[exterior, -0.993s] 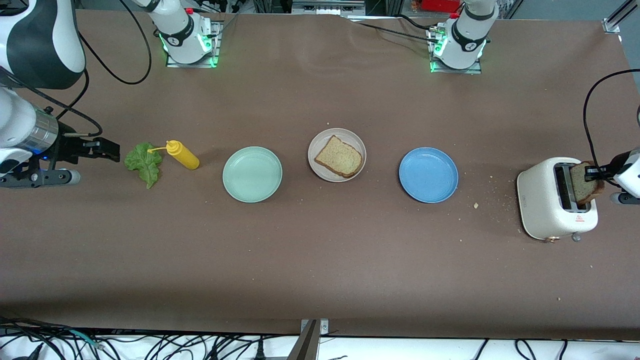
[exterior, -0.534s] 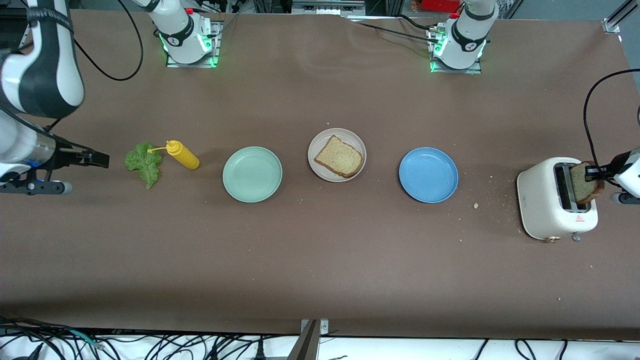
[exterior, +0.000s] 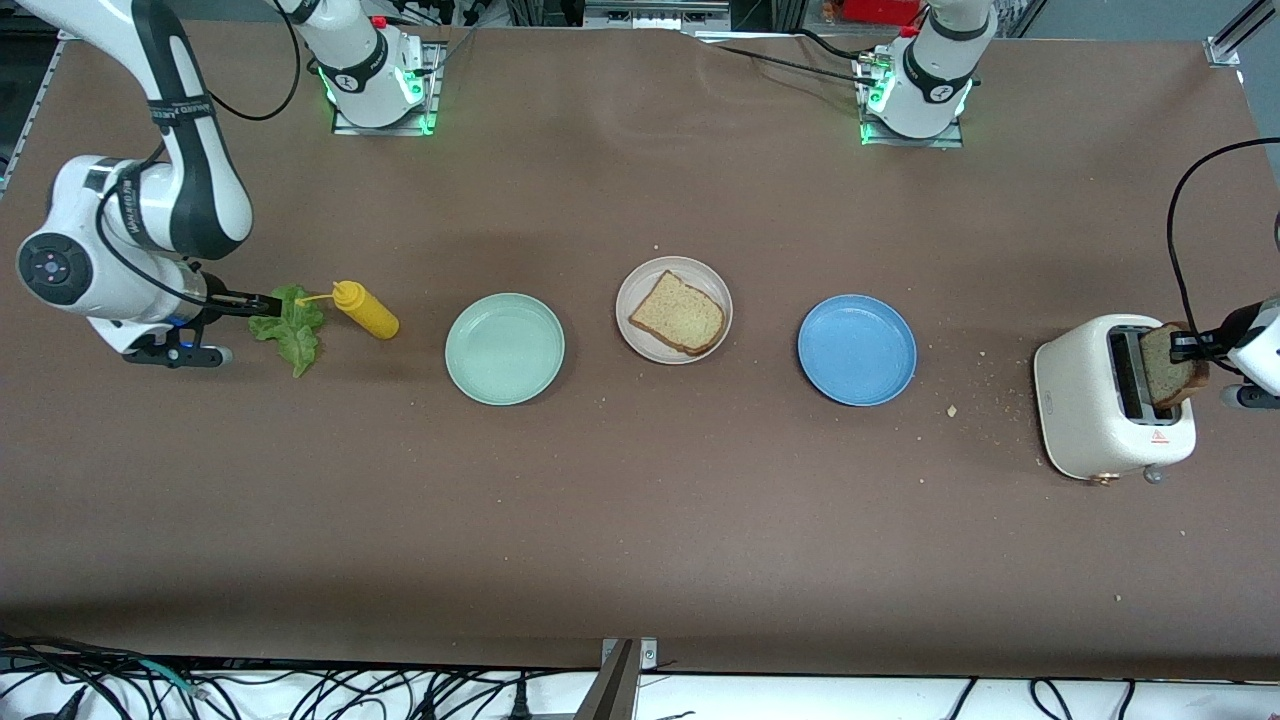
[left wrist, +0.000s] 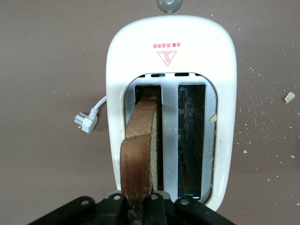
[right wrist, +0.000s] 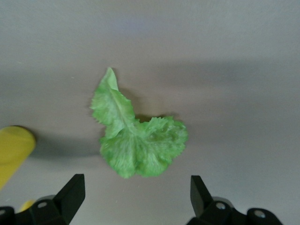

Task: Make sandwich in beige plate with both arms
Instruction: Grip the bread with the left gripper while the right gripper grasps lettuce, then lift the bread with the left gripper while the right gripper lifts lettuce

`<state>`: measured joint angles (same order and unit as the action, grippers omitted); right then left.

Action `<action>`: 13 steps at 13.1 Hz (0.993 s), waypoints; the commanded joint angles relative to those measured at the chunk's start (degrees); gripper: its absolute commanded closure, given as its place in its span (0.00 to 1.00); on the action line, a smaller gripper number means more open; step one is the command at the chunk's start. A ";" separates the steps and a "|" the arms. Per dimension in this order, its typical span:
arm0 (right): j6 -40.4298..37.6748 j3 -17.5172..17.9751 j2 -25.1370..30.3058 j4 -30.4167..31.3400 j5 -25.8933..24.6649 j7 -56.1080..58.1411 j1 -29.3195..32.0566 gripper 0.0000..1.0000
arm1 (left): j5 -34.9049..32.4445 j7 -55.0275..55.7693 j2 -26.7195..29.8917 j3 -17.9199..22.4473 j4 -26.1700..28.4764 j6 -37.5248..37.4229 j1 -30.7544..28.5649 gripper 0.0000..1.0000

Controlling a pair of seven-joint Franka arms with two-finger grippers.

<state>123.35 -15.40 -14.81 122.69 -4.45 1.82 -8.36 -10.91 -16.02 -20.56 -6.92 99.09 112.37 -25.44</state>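
The beige plate (exterior: 705, 275) sits mid-table with one bread slice (exterior: 677, 312) lying flat on it. A second bread slice (exterior: 1172, 365) (left wrist: 139, 140) stands upright in a slot of the white toaster (exterior: 1100, 400) (left wrist: 168, 42), and my left gripper (exterior: 1190, 347) (left wrist: 139, 206) is shut on its top edge. The green lettuce leaf (exterior: 290, 328) (right wrist: 136, 140) lies on the table toward the right arm's end. My right gripper (exterior: 262, 305) (right wrist: 136, 185) hangs open at the leaf's edge, with nothing between its fingers.
A yellow squeeze bottle (exterior: 366, 310) (right wrist: 11, 150) lies right beside the lettuce. A mint-green plate (exterior: 505, 349) and a blue plate (exterior: 857, 350) flank the beige one. Crumbs (exterior: 952, 410) are scattered by the toaster, and its plug (left wrist: 86, 123) lies on the table.
The right arm has swung round and brought its open gripper up to the lettuce's edge. The left gripper and its bread slice have not moved.
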 commanded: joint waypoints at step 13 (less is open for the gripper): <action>15.08 -1.04 -9.10 3.61 -0.83 0.02 1.42 1.00 | -1.05 -1.20 1.23 -2.92 -13.03 -13.92 0.04 1.00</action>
<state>138.50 -16.59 -24.44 126.25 -4.47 1.84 -7.41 -10.91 -16.21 -19.57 -8.83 88.66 101.44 -25.26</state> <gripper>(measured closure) 0.423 0.916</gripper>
